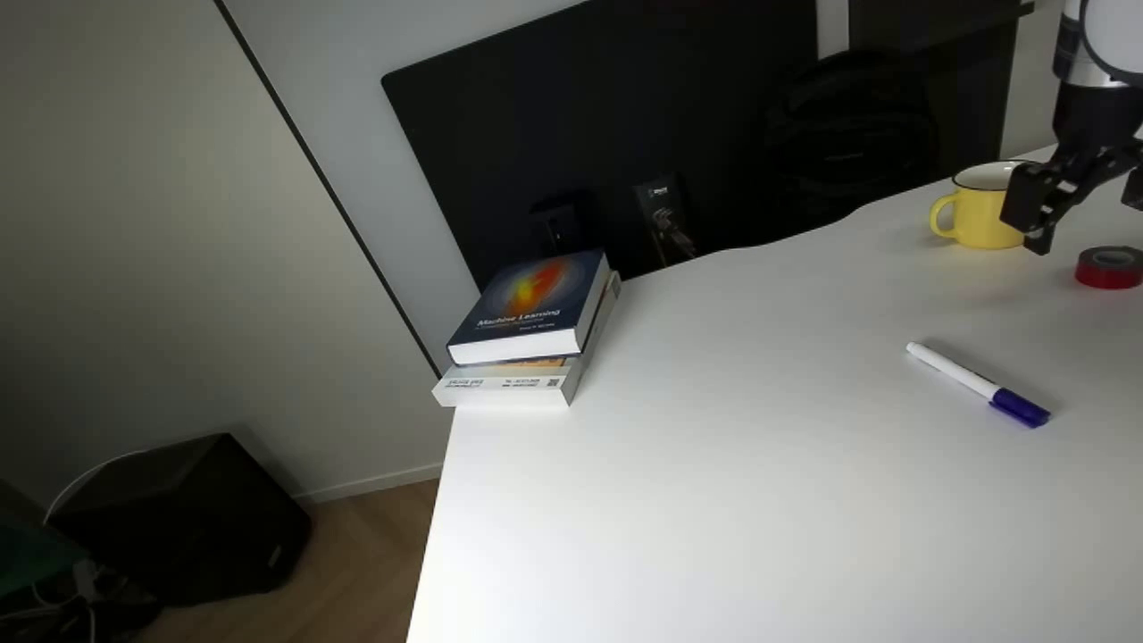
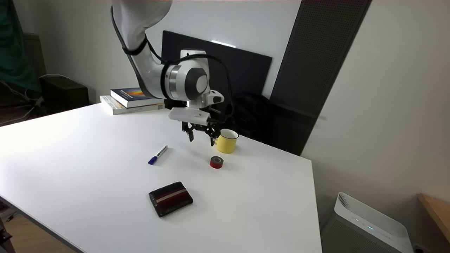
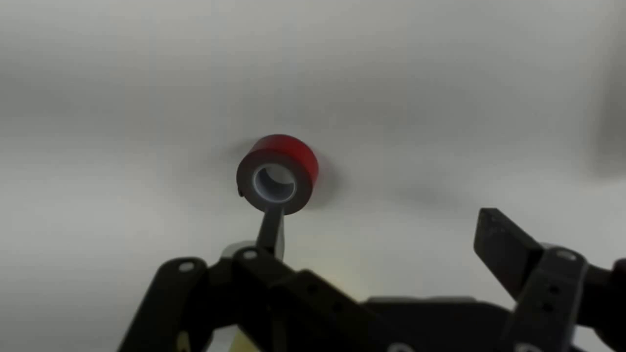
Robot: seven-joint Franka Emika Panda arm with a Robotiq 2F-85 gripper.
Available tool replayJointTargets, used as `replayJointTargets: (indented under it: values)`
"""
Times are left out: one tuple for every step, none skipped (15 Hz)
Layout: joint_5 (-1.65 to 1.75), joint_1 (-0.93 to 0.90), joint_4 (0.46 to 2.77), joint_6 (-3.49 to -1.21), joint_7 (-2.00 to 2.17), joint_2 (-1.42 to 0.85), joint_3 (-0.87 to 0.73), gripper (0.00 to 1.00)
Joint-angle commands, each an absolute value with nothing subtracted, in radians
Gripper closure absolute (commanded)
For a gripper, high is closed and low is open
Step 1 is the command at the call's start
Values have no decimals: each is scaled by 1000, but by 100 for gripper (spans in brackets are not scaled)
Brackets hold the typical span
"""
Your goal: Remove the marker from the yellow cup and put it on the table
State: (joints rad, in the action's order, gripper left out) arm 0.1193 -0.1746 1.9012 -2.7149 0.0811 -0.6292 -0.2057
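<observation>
The white marker with a blue-purple cap lies flat on the white table (image 1: 714, 482), apart from the cup; the marker shows in both exterior views (image 1: 954, 368) (image 2: 158, 155). The yellow cup stands upright near the table's back edge in both exterior views (image 1: 980, 219) (image 2: 226, 144). A small yellow piece of it shows at the bottom of the wrist view (image 3: 243, 342). My gripper (image 2: 201, 140) is open and empty above the table, beside the cup. In the wrist view its fingers (image 3: 379, 217) are wide apart with bare table between them. The marker is out of the wrist view.
A red tape roll (image 3: 279, 168) lies on the table near the cup, also in both exterior views (image 1: 1109, 268) (image 2: 216, 162). A dark wallet with a red stripe (image 2: 171, 198) lies nearer the front. Stacked books (image 1: 527, 308) sit at a table corner. A dark panel (image 1: 625, 134) stands behind.
</observation>
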Motion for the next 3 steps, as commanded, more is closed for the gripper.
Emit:
replayJointTargets:
  values:
    - [150,-158,1900,-2712,106,-626,-190,0]
    - [151,-161,1900,-2712,110,-626,-193,0]
    - [151,-162,1900,-2712,113,-626,-194,0]
